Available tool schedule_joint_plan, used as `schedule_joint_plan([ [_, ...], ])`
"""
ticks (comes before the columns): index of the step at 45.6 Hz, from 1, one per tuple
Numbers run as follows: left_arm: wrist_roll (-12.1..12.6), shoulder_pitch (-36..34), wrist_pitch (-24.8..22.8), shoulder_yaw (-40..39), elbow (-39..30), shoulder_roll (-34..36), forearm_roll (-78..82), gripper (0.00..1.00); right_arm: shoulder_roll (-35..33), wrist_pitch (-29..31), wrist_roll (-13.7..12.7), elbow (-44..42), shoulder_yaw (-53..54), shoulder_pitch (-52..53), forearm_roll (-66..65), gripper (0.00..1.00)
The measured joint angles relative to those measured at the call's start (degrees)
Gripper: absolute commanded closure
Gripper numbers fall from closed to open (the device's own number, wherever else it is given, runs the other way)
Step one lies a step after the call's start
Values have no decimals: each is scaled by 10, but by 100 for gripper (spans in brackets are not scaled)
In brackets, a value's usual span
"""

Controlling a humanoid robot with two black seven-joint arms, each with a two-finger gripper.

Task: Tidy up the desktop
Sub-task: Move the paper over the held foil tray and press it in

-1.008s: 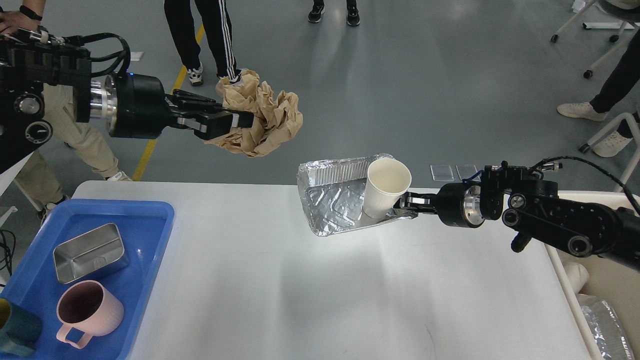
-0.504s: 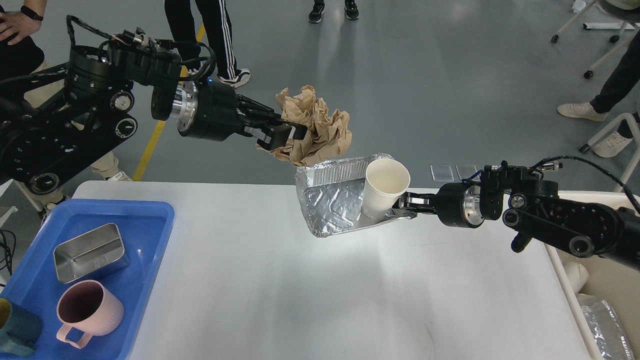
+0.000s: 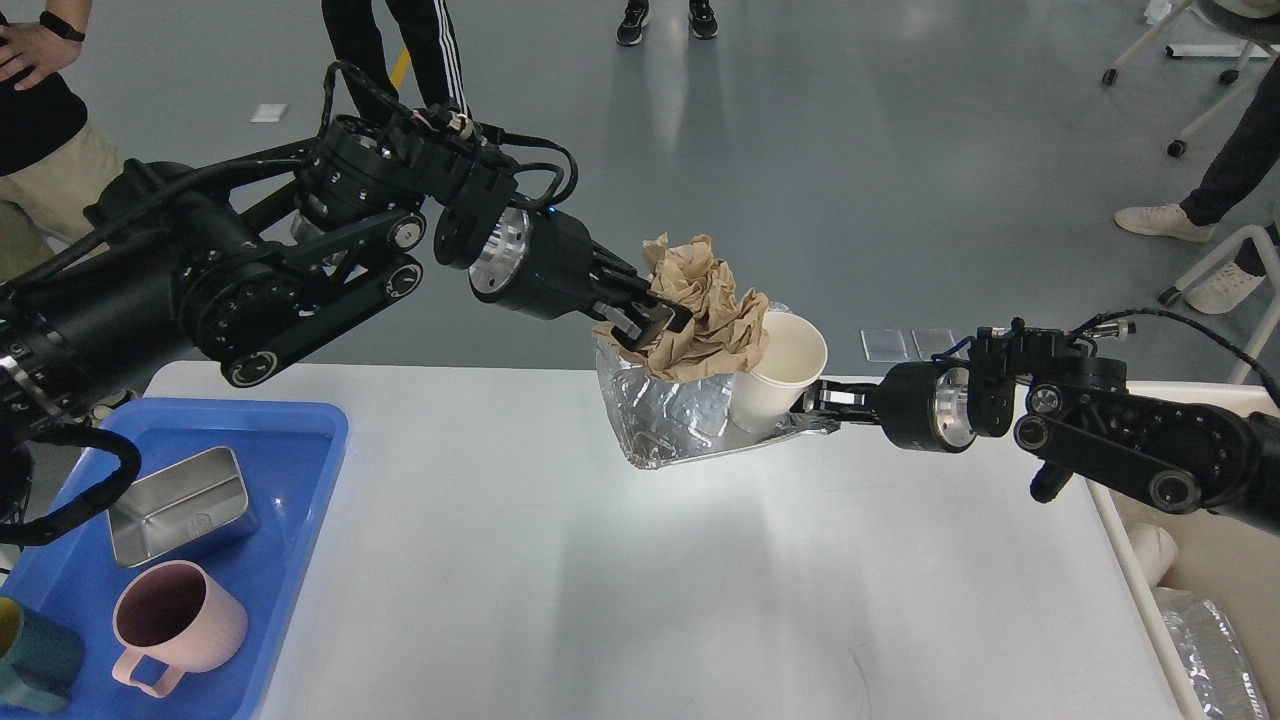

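The white desktop (image 3: 560, 560) fills the lower view. My left gripper (image 3: 655, 322) is shut on a crumpled ball of brown paper (image 3: 705, 320) and holds it over the foil tray (image 3: 665, 420). The foil tray is held up above the desktop's far edge by my right gripper (image 3: 815, 408), which is shut on the tray's right rim. A white paper cup (image 3: 785, 370) stands in the tray, tilted, right beside the paper.
A blue plastic tray (image 3: 300, 480) at the left holds a steel box (image 3: 178, 505), a pink mug (image 3: 175, 625) and a teal cup (image 3: 35, 665). A beige bin (image 3: 1215, 570) stands past the desktop's right edge. People stand on the floor beyond.
My left arm has swung right and down, carrying the brown paper from just left of the foil tray to over it. The right arm and tray have barely moved.
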Motion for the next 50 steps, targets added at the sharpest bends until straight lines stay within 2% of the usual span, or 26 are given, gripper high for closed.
schedule_joint_plan([
  [16, 1, -11, 1, 39, 35, -36, 13, 90, -1, 0, 0, 1, 1, 0, 0, 100],
  [22, 4, -5, 1, 41, 36, -38, 15, 84, -1, 0, 0, 1, 1, 0, 0, 100],
  [25, 7, -5, 1, 41, 36, -40, 15, 77, -1, 0, 0, 1, 1, 0, 0, 100],
  [27, 9, -4, 1, 41, 37, -43, 15, 65, -2, 0, 0, 2, 1, 0, 0, 100],
  [32, 19, -4, 2, 41, 44, -46, 11, 47, -5, 0, 0, 3, 3, 0, 0, 100],
  [33, 22, -4, 2, 41, 45, -47, 10, 40, -5, 0, 0, 3, 3, 0, 0, 100],
  [36, 34, -5, 2, 38, 48, -47, 6, 10, -6, 0, 0, 3, 3, -1, 0, 100],
  [37, 37, -5, 2, 37, 49, -47, 3, 7, -6, 0, 0, 3, 3, -1, 0, 100],
  [50, 48, -8, 4, 31, 51, -46, -44, 5, -9, 0, 1, 3, 3, -2, 0, 100],
])
